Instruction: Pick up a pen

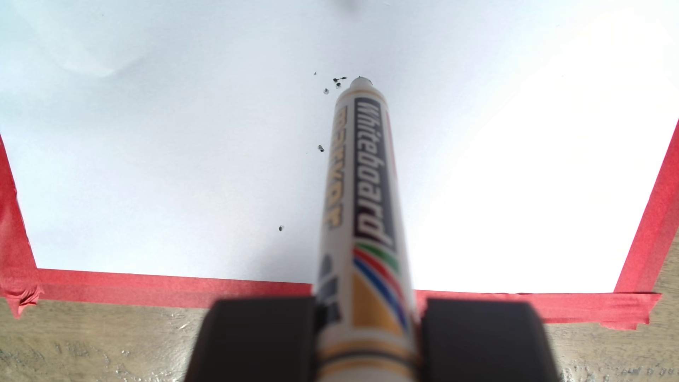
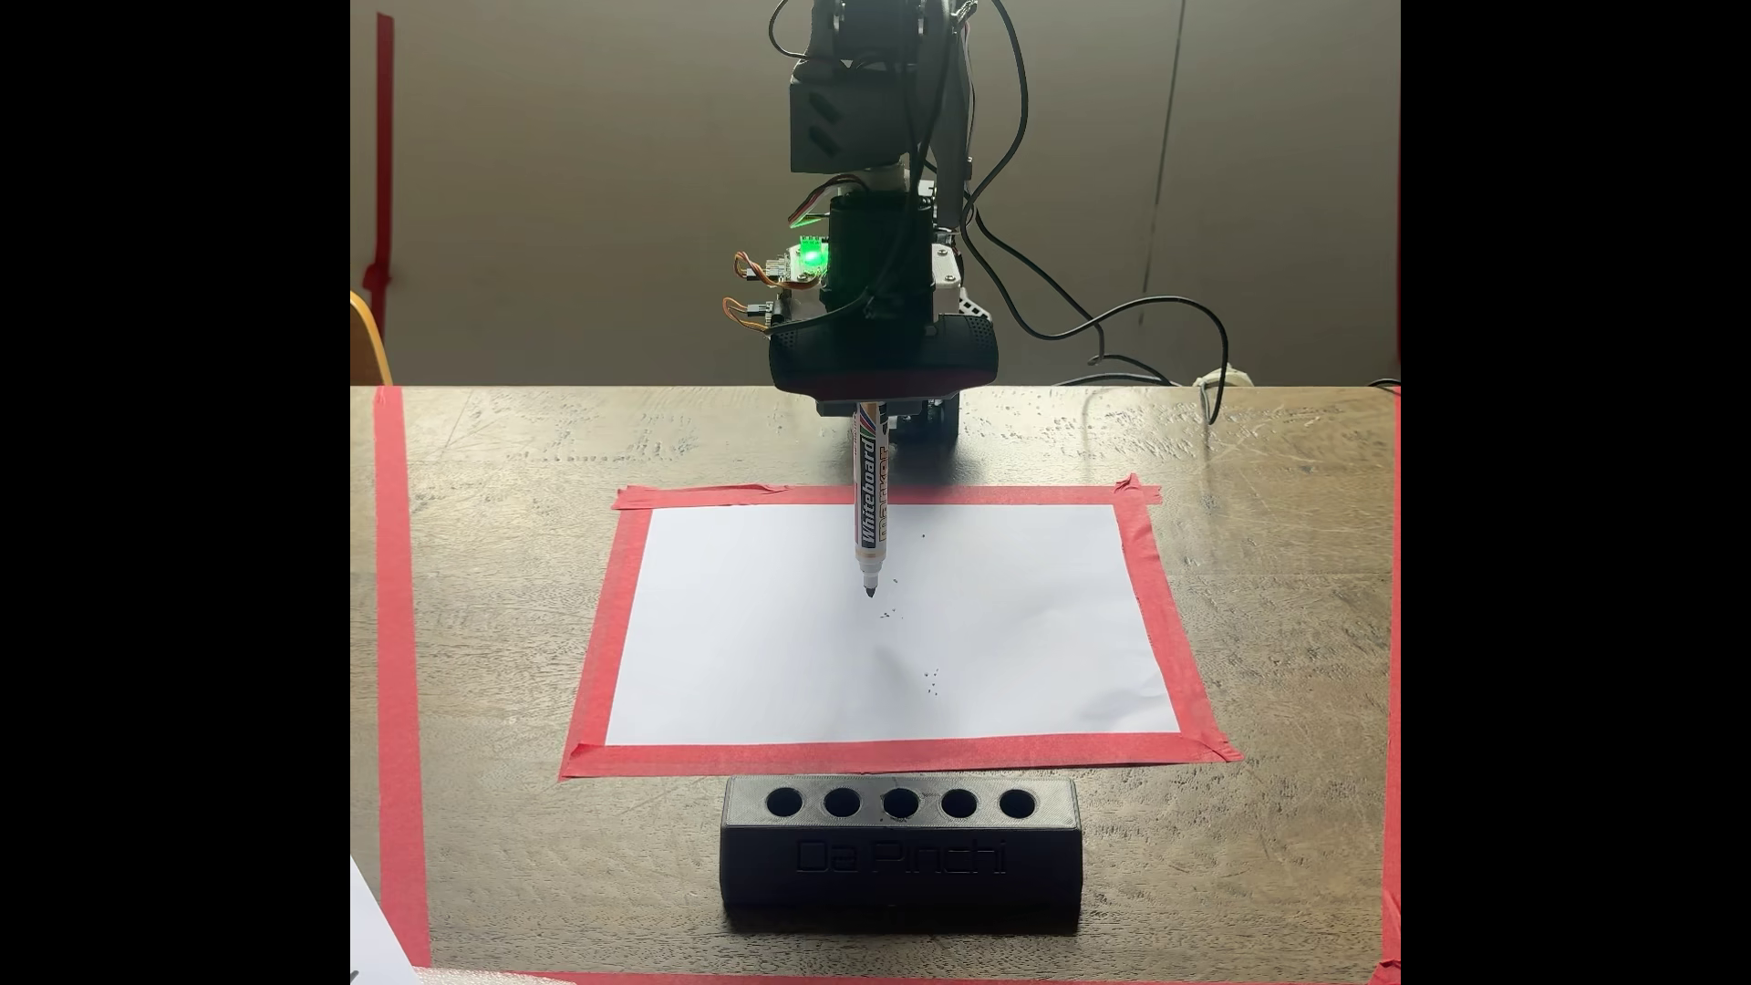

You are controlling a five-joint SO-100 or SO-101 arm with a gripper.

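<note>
Jaws clamp pen upright, tip down over paper.

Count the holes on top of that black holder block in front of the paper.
5, in one row along the top of the black holder block in the fixed view, running left to right. All look empty. The pen is in the gripper instead.
</note>
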